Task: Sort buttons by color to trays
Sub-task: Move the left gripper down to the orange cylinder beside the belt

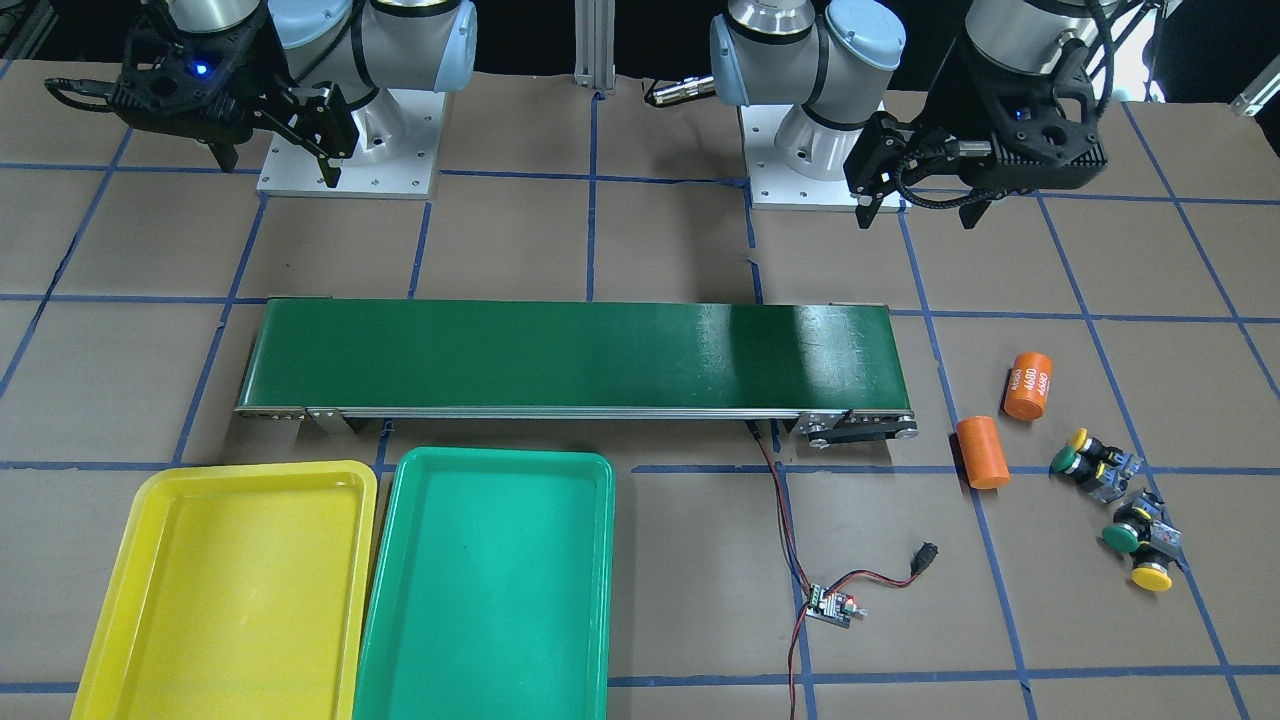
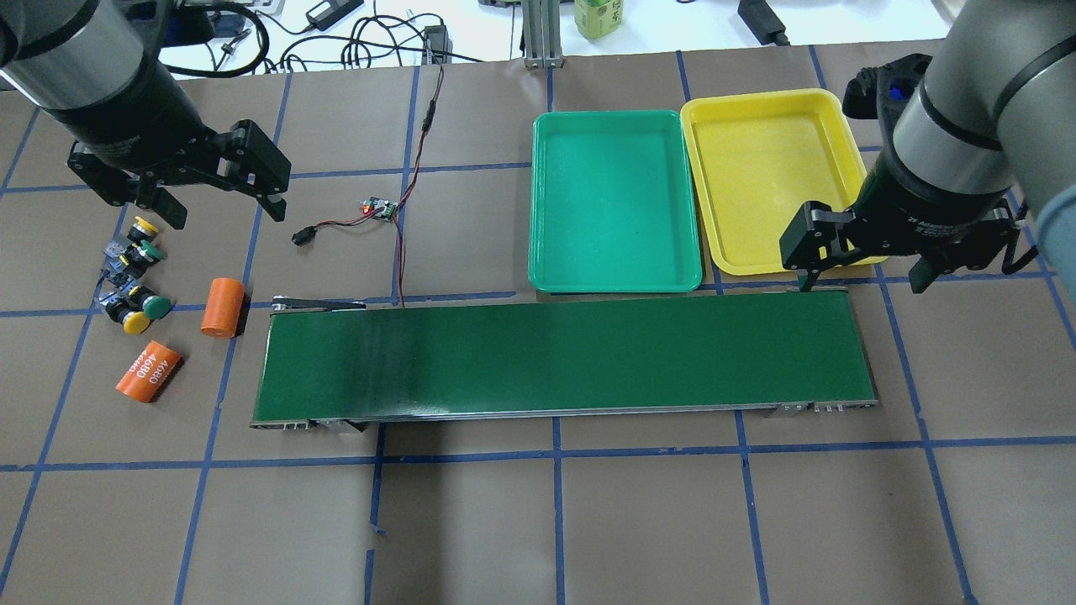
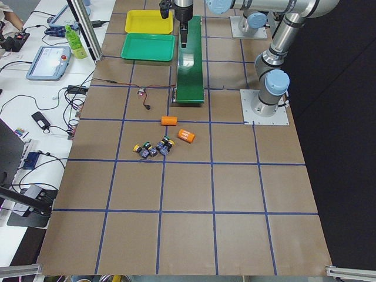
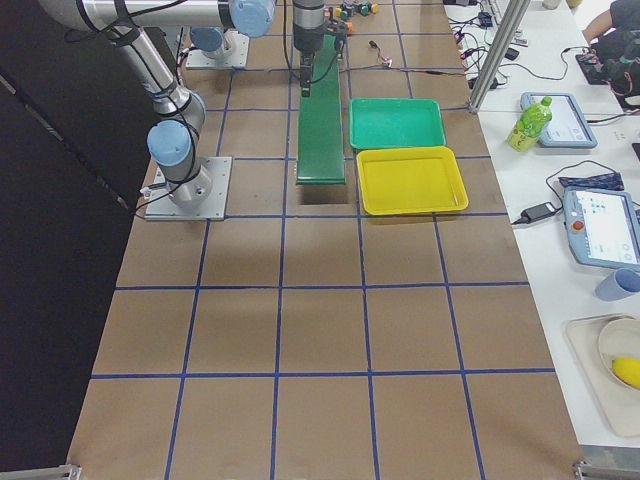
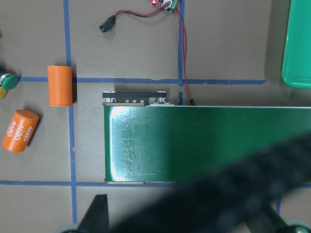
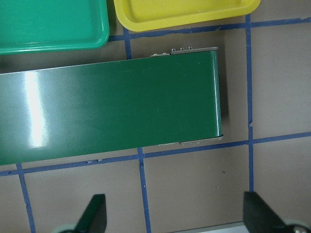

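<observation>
Four buttons lie in a cluster on the table. In the overhead view they are a yellow one (image 2: 143,225), a green one (image 2: 150,249), another green one (image 2: 157,307) and another yellow one (image 2: 134,322). The cluster also shows in the front view (image 1: 1120,500). My left gripper (image 2: 223,202) hangs open and empty above the table, just right of the cluster. The yellow tray (image 2: 769,168) and the teal tray (image 2: 614,202) stand side by side, both empty. My right gripper (image 2: 862,281) is open and empty over the yellow tray's near edge and the belt's end.
A long dark-green conveyor belt (image 2: 563,357) lies across the middle. Two orange cylinders (image 2: 223,307) (image 2: 150,371) lie between the buttons and the belt. A small controller board (image 2: 380,207) with red and black wires lies beside the teal tray.
</observation>
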